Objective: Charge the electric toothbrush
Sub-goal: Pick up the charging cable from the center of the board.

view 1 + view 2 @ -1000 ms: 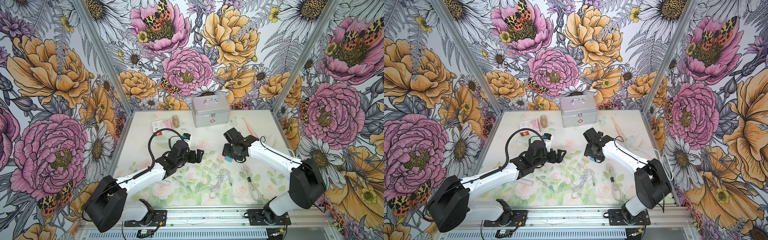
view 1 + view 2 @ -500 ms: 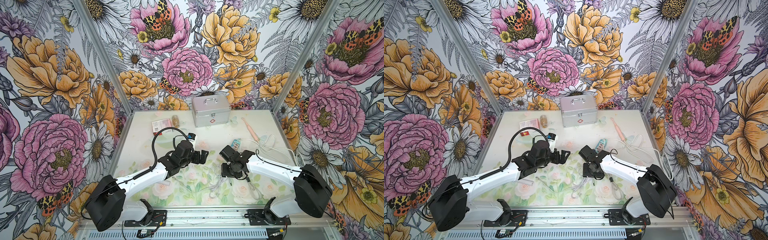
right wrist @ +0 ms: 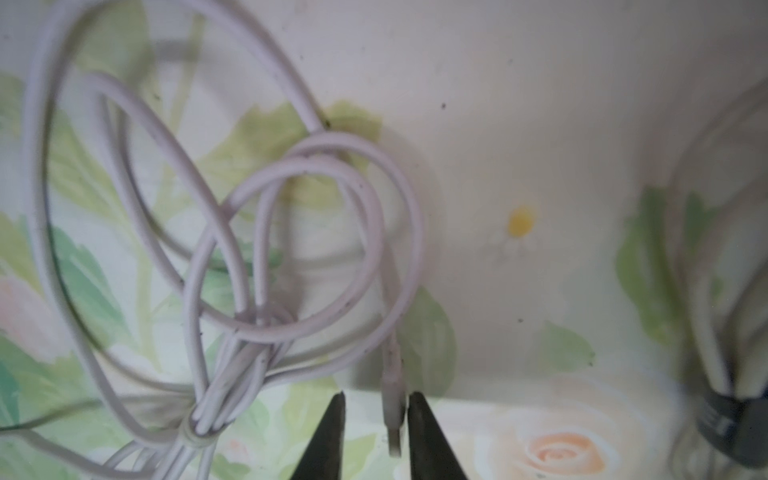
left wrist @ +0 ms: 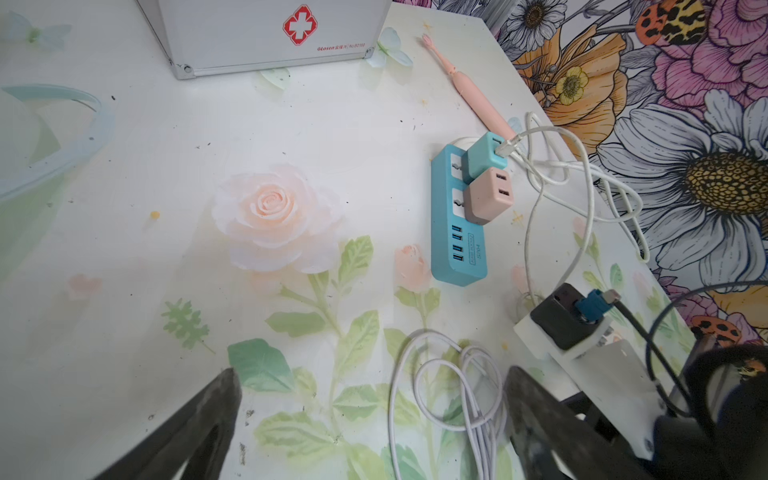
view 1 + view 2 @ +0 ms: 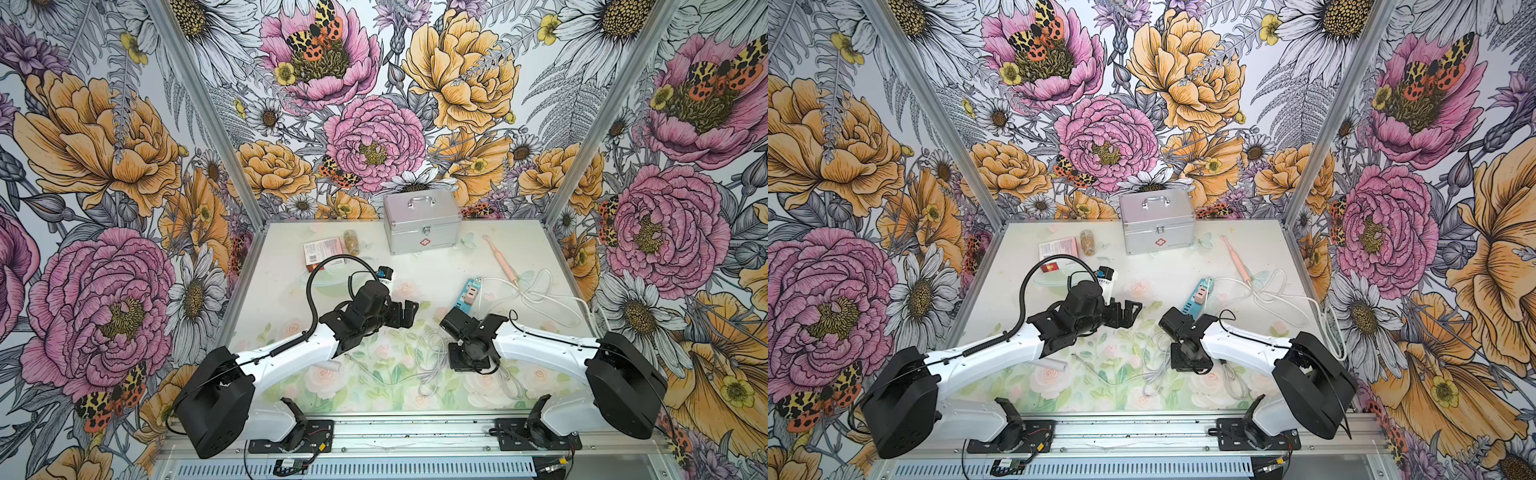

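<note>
my right claw (image 3: 377, 397) hangs tip-down over the near middle of the table (image 5: 436, 266). its two fingers are drawn in around the usb plug (image 3: 394, 411) of a coiled pale cable (image 3: 249, 257). the plug touches one finger (image 3: 428, 440), while a slim gap shows between it and the other, so i am not pinching it yet. my left claw (image 4: 370, 415) is spread wide, holds nothing, and hovers just left of the coil. the pink electric toothbrush (image 5: 500, 259) lies flat near the far right corner of the table, head toward the far edge, well apart from both claws. near its base lies a blue power strip (image 4: 457, 232) with a teal adapter (image 4: 484, 156) and a pink adapter (image 4: 486, 195) plugged in. a white cord (image 4: 508, 146) runs from the teal one; whether it reaches the toothbrush i cannot tell. a silver first-aid case (image 5: 422, 224) stands at the middle of the far edge.
</note>
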{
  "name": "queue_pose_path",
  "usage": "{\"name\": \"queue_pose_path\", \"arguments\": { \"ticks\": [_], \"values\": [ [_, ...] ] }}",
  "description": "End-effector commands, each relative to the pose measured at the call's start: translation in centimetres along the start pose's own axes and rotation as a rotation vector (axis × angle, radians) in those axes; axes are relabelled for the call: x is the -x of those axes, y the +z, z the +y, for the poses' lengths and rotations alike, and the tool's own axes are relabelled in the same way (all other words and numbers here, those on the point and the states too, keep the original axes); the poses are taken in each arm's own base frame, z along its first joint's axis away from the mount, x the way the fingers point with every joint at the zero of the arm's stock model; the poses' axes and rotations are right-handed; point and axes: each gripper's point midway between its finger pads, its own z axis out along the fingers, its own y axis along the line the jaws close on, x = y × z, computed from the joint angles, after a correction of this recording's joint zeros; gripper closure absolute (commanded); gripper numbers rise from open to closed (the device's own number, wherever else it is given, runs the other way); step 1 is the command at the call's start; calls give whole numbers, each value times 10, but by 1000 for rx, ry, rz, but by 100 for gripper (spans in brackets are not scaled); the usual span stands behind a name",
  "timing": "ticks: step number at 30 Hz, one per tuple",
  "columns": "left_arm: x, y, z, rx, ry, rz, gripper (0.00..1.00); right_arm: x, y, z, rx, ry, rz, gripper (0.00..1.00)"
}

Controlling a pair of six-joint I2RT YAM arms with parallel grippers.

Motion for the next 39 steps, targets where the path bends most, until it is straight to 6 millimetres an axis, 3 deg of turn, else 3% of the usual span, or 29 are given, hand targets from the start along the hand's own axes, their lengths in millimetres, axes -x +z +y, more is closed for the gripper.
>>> {"name": "queue_pose_path", "arguments": {
  "ticks": [1, 5, 13, 16, 20, 25, 28, 29, 30, 35, 39],
  "values": [
    [13, -4, -6, 2, -10, -33, 1, 0, 5, -2, -19, -2, -3, 76],
    [10, -2, -8, -7, 0, -20, 1, 1, 10, -8, -50, -15, -1, 83],
    [8, -5, -19, -34, 48, -12, 2, 28, -10, -2, -31, -65, -96, 100],
    [11, -10, -22, -51, 74, -30, 3, 49, -49, 21, 58, -129, -199, 100],
    [27, -17, -27, -95, 73, -87, 3, 78, -108, 27, 1, -212, -307, 100],
    [54, -27, -21, -110, 64, -162, 6, 96, -149, 41, 28, -198, -346, 100],
    [68, -35, -22, -133, 85, -210, 10, 118, -172, 41, 57, -147, -408, 100],
    [71, -38, -25, -141, 109, -222, 10, 133, -188, 35, -9, -301, -486, 100],
    [72, -41, -28, -158, 131, -232, 10, 136, -197, 39, 11, -336, -512, 100],
    [83, -53, -41, -294, 204, -267, 15, 140, -221, 50, 232, -402, -526, 100],
    [94, -53, -40, -281, 259, -291, 19, 137, -228, 53, 427, -411, -537, 100]
  ]
}}
